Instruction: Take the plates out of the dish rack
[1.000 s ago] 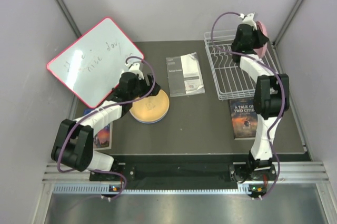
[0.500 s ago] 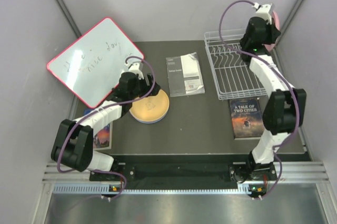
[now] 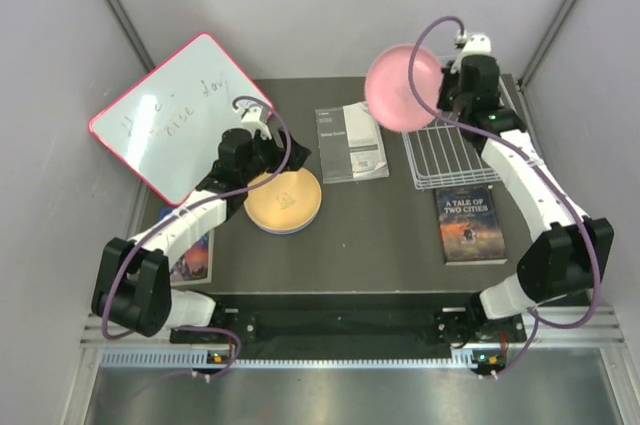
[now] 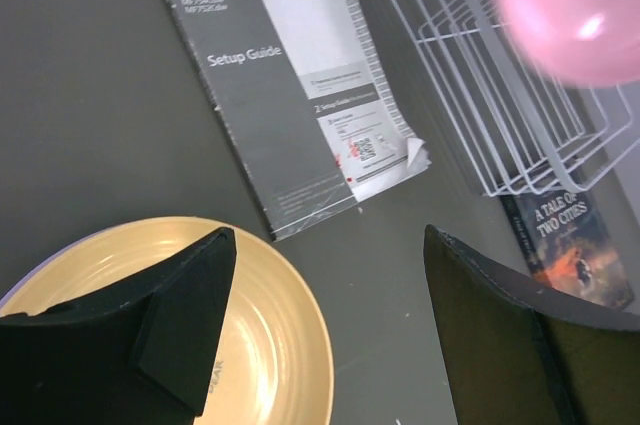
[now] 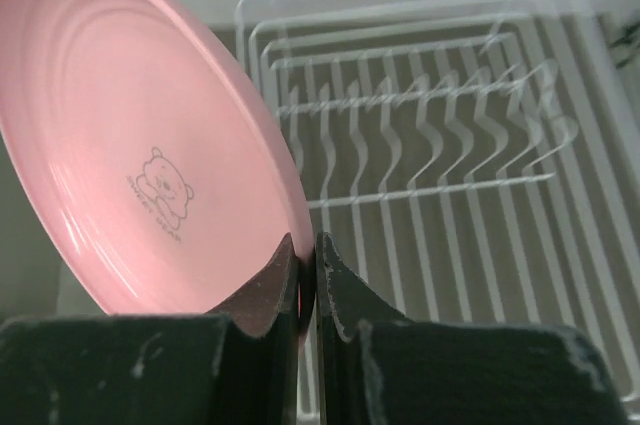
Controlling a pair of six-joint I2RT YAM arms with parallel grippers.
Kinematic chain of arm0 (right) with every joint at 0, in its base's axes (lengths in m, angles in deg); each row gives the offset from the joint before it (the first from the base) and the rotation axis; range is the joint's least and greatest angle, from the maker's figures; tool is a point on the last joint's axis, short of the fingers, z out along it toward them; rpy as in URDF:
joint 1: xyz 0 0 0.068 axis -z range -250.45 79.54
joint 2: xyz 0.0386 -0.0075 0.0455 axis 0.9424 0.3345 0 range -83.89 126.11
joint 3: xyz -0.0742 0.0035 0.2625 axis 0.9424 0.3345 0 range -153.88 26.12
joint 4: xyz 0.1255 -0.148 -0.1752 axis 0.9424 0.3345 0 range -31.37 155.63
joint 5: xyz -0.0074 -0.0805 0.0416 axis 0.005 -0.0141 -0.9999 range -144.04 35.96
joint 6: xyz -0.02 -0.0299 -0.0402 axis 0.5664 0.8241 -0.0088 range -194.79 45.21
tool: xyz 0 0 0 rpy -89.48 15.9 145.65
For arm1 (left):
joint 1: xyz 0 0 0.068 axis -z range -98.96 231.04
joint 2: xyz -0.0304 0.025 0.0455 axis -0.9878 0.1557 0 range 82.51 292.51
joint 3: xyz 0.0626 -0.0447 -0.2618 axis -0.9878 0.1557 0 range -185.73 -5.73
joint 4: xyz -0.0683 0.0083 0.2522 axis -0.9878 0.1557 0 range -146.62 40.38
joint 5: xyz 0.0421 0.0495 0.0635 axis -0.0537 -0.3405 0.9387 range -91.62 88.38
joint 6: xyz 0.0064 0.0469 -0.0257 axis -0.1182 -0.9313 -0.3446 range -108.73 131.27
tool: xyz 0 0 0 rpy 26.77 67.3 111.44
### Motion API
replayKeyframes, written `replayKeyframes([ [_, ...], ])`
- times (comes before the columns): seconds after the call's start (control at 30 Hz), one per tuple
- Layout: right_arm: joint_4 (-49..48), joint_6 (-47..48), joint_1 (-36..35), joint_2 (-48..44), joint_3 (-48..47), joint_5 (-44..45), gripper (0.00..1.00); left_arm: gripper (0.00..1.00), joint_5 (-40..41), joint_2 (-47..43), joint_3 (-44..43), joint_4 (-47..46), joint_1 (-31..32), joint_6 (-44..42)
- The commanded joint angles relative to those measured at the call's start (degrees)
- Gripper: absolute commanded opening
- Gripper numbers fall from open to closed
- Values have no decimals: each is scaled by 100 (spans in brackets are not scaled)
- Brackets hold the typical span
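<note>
One pink plate (image 3: pixel 402 85) hangs in the air over the left edge of the white dish rack (image 3: pixel 450 160). It is tilted up on edge, and its rim is pinched tight between the jaws of the right gripper (image 5: pixel 302 248). A small bear print shows on its face. Over on the left, the orange plate (image 3: pixel 284 201) lies flat on the dark table (image 3: pixel 400 245), resting on a lavender plate (image 3: pixel 282 232) whose rim peeks out. The left gripper (image 4: pixel 328 240) hovers just above them, jaws spread wide around nothing. A setup guide booklet (image 3: pixel 352 142) lies between the stack and the rack, and a paperback (image 3: pixel 474 223) sits just in front of the rack.
</note>
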Motion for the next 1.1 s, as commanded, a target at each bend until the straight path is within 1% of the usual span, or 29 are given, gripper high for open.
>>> replayKeyframes([
  [0.0, -218, -816, -333, -16, 409, -1199, 0, 80, -453, -226, -158, -767, -4, 294],
  [0.03, -245, -861, -394, 2, 497, -1479, 0, 80, -515, -218, -149, -872, -4, 381],
  [0.17, -281, -1028, -798, 151, 577, -1588, 0, 80, -621, -200, -35, -1128, 5, 522],
  [0.27, -465, -1177, -948, 187, 709, -1719, 0, 80, -586, -165, 27, -1189, 5, 549],
  [0.43, -614, -1309, -1124, 310, 753, -1965, 0, 79, -542, -138, 80, -1304, 5, 575],
  [0.53, -641, -1371, -1194, 354, 770, -2088, 0, 75, -455, -121, 80, -1295, 5, 575],
  [0.7, -650, -1415, -1274, 354, 806, -2281, 0, 74, -278, -33, 80, -1277, 14, 540],
  [0.8, -641, -1415, -1291, 319, 867, -2317, 0, 66, -252, 28, 62, -1286, 14, 523],
  [0.83, -641, -1415, -1291, 310, 876, -2326, 0, 60, -261, 55, 62, -1286, 14, 505],
  [0.87, -632, -1424, -1300, 301, 893, -2352, 0, 46, -261, 98, 53, -1269, 14, 496],
  [0.9, -650, -1415, -1309, 292, 911, -2465, 0, 42, -252, 116, 53, -1260, 14, 488],
  [0.93, -641, -1415, -1300, 292, 911, -2492, 0, 37, -234, 125, 53, -1243, 14, 496],
  [0.97, -641, -1432, -1300, 275, 928, -2528, 0, 24, -234, 160, 71, -1251, 14, 496],
  [1.03, -659, -1441, -1300, 266, 955, -2616, 0, 17, -243, 152, 71, -1242, 14, 488],
  [1.07, -659, -1450, -1300, 257, 955, -2624, 0, 12, -243, 178, 79, -1234, 14, 479],
])
